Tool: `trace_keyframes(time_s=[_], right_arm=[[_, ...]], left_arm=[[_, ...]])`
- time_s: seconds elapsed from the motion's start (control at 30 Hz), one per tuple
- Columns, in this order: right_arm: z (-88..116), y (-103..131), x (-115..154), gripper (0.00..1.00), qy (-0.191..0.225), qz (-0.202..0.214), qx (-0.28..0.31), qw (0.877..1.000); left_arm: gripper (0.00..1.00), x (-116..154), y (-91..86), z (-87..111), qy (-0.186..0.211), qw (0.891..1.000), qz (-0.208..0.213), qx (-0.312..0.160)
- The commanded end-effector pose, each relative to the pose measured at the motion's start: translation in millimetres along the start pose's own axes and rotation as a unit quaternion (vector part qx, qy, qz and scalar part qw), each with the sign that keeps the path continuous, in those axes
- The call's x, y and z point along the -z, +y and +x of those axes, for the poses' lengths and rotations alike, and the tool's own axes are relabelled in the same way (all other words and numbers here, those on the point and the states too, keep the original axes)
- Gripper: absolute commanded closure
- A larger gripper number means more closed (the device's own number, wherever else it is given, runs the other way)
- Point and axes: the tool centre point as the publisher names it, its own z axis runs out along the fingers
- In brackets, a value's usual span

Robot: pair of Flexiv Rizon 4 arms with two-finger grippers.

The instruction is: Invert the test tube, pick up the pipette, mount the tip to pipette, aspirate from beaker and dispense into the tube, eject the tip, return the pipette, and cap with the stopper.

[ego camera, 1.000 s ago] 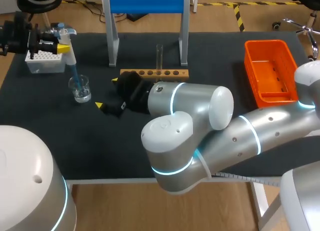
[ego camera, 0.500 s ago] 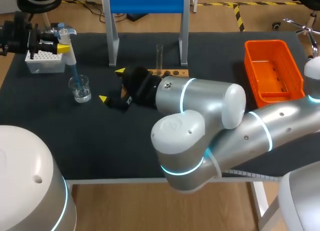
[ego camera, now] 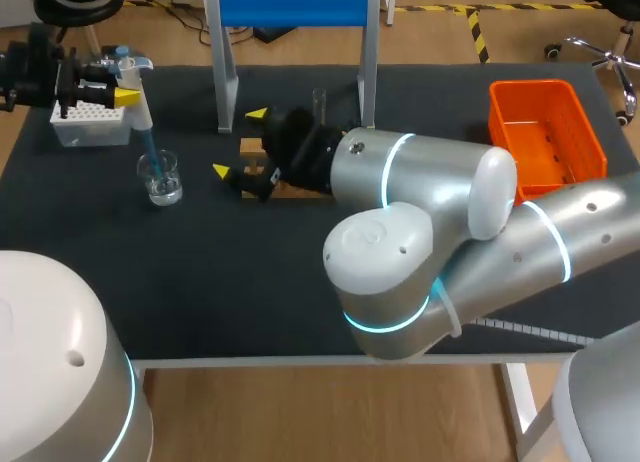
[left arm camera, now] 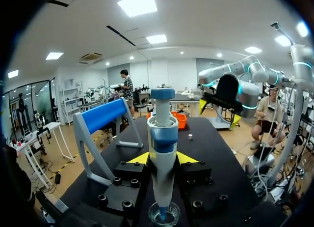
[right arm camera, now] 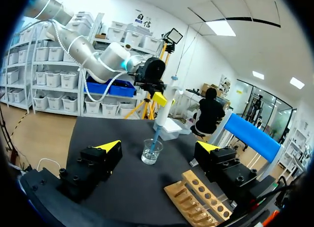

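At the back left my left gripper (ego camera: 122,85) is shut on the white-and-blue pipette (ego camera: 135,92), held upright between its yellow tips (left arm camera: 162,159). The pipette's blue tip (ego camera: 148,147) dips into the glass beaker (ego camera: 161,178), which holds clear liquid. My right gripper (ego camera: 239,142) stands open over the left end of the wooden tube rack (ego camera: 252,150), with nothing between its fingers (right arm camera: 159,146). In the right wrist view the beaker (right arm camera: 151,152) and pipette (right arm camera: 163,106) lie ahead of it. The glass test tube (ego camera: 320,104) stands upright in the rack, behind the right wrist.
A white tip box (ego camera: 90,128) sits by the left gripper. A blue-topped stand (ego camera: 295,4) straddles the back middle. An orange basket (ego camera: 545,142) is at the back right. A small white object (left arm camera: 190,136) lies on the dark mat.
My right arm has swung back and to the right, carrying its open gripper from the mat in front of the rack to above the rack's left end. The left arm and pipette have kept still.
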Motion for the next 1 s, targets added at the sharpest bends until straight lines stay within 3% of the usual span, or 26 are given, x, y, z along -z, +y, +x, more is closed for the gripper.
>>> trace_keyframes(time_s=[0.03,0.43,0.67,1.0], right_arm=[[-18,13,4,0.0,0.078,0.002,-0.008,0.997],[-45,48,-3,0.0,0.137,-0.006,-0.036,0.99],[-48,63,-10,0.0,0.149,-0.019,-0.034,0.988],[-54,84,-17,0.0,0.204,-0.031,-0.063,0.976]], left_arm=[[1.0,0,0.1,-0.6,0.001,1.0,0.0,0.0],[1.0,0,0.1,-0.6,0.001,1.0,0.0,0.0],[1.0,0,0.1,-0.6,0.001,1.0,0.0,0.0],[1.0,0,0.1,-0.6,0.001,1.0,0.0,0.0]])
